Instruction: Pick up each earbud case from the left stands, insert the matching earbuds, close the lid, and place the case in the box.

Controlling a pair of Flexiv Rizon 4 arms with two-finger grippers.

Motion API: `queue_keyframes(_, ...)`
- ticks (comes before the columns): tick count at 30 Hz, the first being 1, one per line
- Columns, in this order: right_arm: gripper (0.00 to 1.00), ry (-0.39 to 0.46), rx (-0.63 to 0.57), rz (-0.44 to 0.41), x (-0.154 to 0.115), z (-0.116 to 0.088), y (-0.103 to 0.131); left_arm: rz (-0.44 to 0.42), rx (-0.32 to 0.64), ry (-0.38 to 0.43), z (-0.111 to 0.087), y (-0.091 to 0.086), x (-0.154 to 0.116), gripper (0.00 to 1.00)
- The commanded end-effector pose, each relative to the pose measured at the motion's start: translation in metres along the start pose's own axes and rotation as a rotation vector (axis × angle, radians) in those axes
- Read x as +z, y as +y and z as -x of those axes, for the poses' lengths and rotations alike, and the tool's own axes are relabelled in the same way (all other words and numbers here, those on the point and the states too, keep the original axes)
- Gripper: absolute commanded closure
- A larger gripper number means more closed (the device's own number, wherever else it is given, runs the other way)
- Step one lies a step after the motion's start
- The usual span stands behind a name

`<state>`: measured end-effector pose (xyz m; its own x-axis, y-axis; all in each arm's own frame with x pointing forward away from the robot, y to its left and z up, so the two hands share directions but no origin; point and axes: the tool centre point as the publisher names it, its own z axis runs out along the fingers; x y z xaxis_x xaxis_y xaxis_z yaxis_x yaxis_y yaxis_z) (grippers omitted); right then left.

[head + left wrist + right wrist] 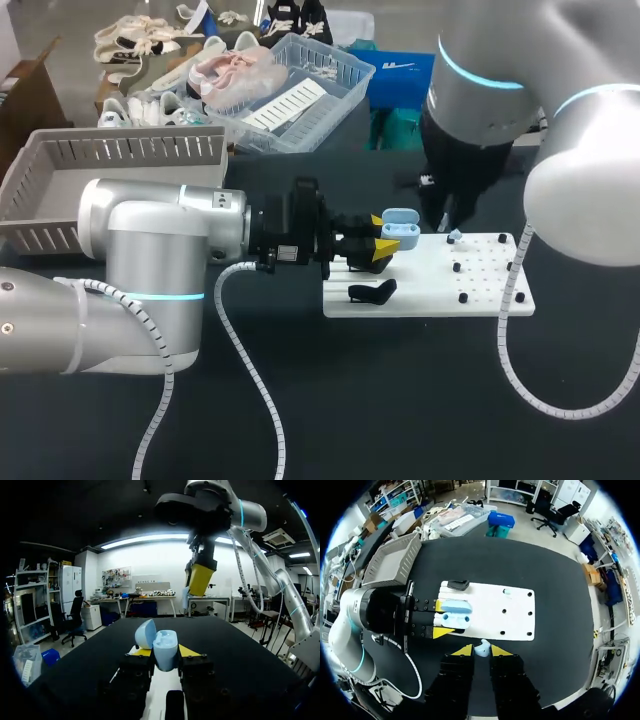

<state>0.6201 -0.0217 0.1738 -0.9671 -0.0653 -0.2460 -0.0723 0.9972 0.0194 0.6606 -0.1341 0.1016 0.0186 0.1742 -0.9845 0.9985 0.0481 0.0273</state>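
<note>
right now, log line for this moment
left gripper: shut on open blue case | right gripper: shut on blue earbud

Black table [400,400] bears a white board [440,292] and grey box [130,150].

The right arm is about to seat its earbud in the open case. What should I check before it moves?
1. Left gripper shut on the blue case: ok.
2. Lid open: ok.
3. Right gripper shut on a blue earbud: ok.
4. Right gripper straight above the case: not ok, it hangs above and beyond it.
5. Case sockets empty: cannot tell.
6. Second earbud ready on the white board: ok.
</note>
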Motion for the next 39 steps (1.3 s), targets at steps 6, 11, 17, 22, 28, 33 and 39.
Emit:
queue_keyframes(6,1.00,0.110,0.108,0.027,-0.001,0.015,-0.002,0.002,0.001,-0.002,-0.001,0.000,0.000,1.00)
queue_keyframes(11,1.00,0.112,0.107,0.021,-0.001,0.017,0.007,0.002,0.001,-0.002,-0.001,0.000,0.000,1.00)
queue_keyframes(17,1.00,0.113,0.088,0.004,0.002,0.017,0.016,0.002,0.001,-0.002,-0.001,0.000,0.000,1.00)
queue_keyframes(22,1.00,0.121,0.067,-0.005,0.002,0.018,0.022,0.002,0.001,-0.002,-0.001,0.000,0.000,1.00)
queue_keyframes(28,1.00,0.109,0.054,0.011,0.001,0.019,0.024,0.002,0.001,-0.002,-0.001,0.000,0.000,1.00)
queue_keyframes(33,1.00,0.109,0.054,0.011,0.001,0.019,0.024,0.002,0.001,-0.002,-0.001,0.000,0.000,1.00)
queue_keyframes(39,1.00,0.109,0.054,0.011,0.001,0.019,0.024,0.002,0.001,-0.002,-0.001,0.000,0.000,1.00)
